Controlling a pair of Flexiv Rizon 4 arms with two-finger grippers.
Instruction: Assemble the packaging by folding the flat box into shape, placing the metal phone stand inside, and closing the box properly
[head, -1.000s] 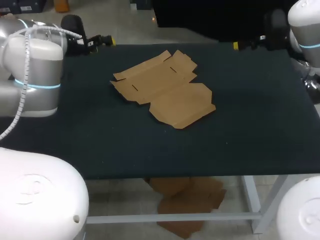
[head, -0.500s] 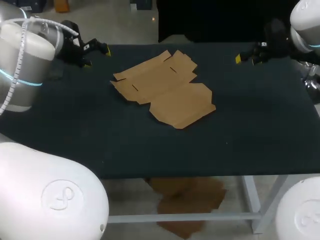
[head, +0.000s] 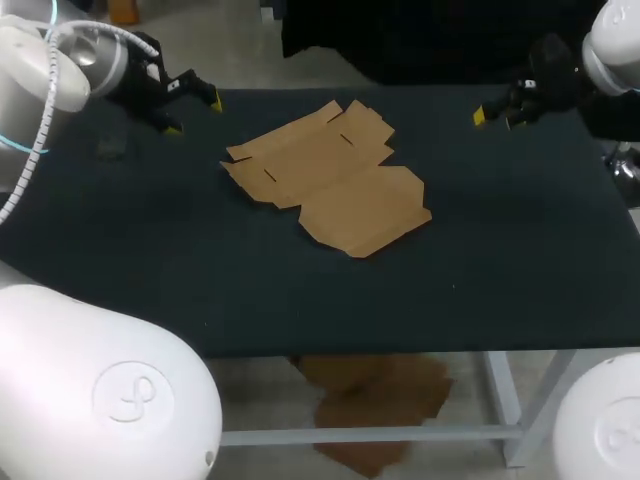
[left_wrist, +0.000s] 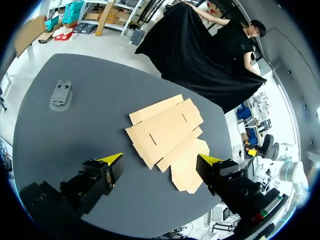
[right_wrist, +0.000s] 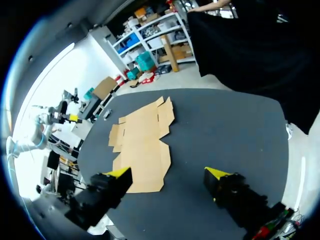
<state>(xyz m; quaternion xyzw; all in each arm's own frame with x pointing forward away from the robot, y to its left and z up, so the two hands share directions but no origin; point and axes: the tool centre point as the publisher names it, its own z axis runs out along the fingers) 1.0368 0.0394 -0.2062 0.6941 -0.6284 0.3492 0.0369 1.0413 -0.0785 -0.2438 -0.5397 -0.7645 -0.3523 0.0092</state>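
Observation:
The flat brown cardboard box (head: 330, 180) lies unfolded on the dark table (head: 500, 260), a little behind its middle. The grey metal phone stand (left_wrist: 61, 95) lies flat near the table's far left, faintly visible as a phone stand (head: 110, 148) in the head view. My left gripper (head: 193, 113) hovers open above the far left of the table, between the stand and the box. My right gripper (head: 495, 118) hovers open above the far right, well clear of the box. In each wrist view the box (left_wrist: 167, 132) (right_wrist: 142, 145) lies ahead of the open left gripper (left_wrist: 161, 159) and right gripper (right_wrist: 167, 172), which hold nothing.
The dark mat runs bare around the box, with wide room at the front (head: 300, 300) and at the right (head: 540, 200). The table's front edge (head: 400, 350) is close to the camera.
My left gripper has come in from the far left edge over the table and turned. My right gripper has shifted slightly inward and down. Box and stand have not moved.

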